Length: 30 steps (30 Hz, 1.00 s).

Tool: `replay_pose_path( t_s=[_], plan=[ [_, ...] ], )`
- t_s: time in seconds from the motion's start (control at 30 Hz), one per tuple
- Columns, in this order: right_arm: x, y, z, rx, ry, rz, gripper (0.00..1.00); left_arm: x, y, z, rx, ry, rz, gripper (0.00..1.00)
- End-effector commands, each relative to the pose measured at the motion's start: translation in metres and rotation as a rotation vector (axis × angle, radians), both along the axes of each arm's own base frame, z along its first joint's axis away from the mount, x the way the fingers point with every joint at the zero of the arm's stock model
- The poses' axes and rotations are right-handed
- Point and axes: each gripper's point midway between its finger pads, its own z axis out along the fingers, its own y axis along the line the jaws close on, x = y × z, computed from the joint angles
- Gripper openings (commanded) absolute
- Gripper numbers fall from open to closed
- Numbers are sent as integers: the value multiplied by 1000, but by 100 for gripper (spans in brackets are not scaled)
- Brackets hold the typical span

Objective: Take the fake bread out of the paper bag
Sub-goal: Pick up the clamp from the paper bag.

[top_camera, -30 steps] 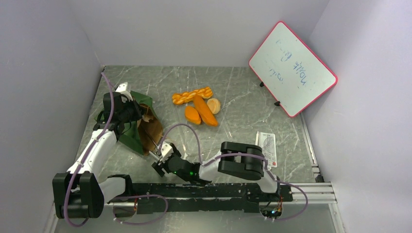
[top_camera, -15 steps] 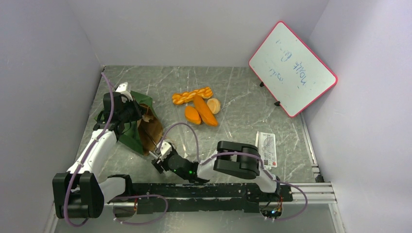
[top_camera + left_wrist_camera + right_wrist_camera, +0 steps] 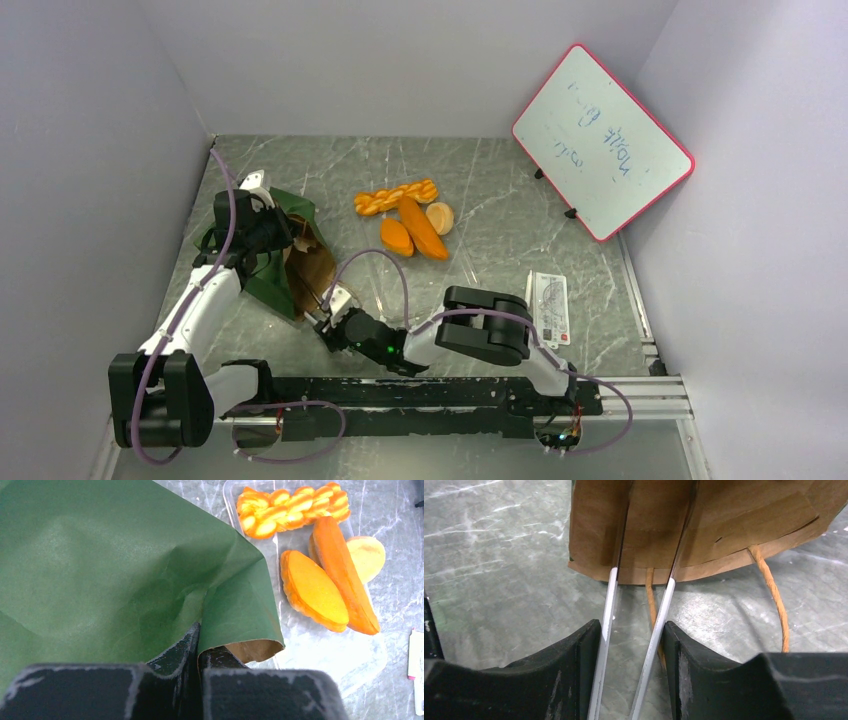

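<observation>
My left gripper (image 3: 200,647) is clamped hard on the paper bag (image 3: 100,565), its jaws pressed together over a fold of green paper right at the mouth, where the brown lining shows. From above, the bag lies tipped over on the table (image 3: 480,260) at about 9 o'clock from the middle. Its mouth opens toward 5 o'clock.

My right gripper (image 3: 631,630) has the metal tongs (image 3: 664,610) between its fingers. Each finger touches one of the two thin steel arms, so the jaws stand narrow around them. In the wrist view the arms run toward 12 o'clock and vanish into the brown mouth of the bag. A tan loop handle (image 3: 770,590) lies on the table just outside the mouth. I cannot see the tong tips, nor whether anything is inside.

The fake bread (image 3: 405,220) I can see is out of the bag, at about 2 o'clock from it and apart from it, on a clear plastic tray (image 3: 340,655). A braided loaf (image 3: 292,507) lies farthest away. Nearer are an oval roll (image 3: 312,587) and a long roll (image 3: 345,575) touching side by side, with a pale bun (image 3: 370,555) tucked behind the long one. A red-framed whiteboard (image 3: 603,140) leans at the table's 2 o'clock corner.
</observation>
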Motion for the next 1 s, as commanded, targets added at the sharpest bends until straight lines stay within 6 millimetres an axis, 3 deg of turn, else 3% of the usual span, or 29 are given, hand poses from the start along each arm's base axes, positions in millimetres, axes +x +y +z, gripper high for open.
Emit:
replay_pose_path(
  t_s=[0.0,0.3,0.6,0.8,0.97],
  plan=[
    [-4,4,2,28,32,25,51,4,-2,9,-6,-10,-1,7],
    [-3,-14,35,118,103,-23,45,5,2,15,18,-22,9,7],
    [6,-26,86,222,226,-78,43,3,4,17,32,-25,11,7],
    [20,-27,101,261,350,-123,43,3,3,20,33,-42,-1,7],
    [26,-21,100,280,466,-121,43,1,3,24,39,-51,-8,7]
  ],
)
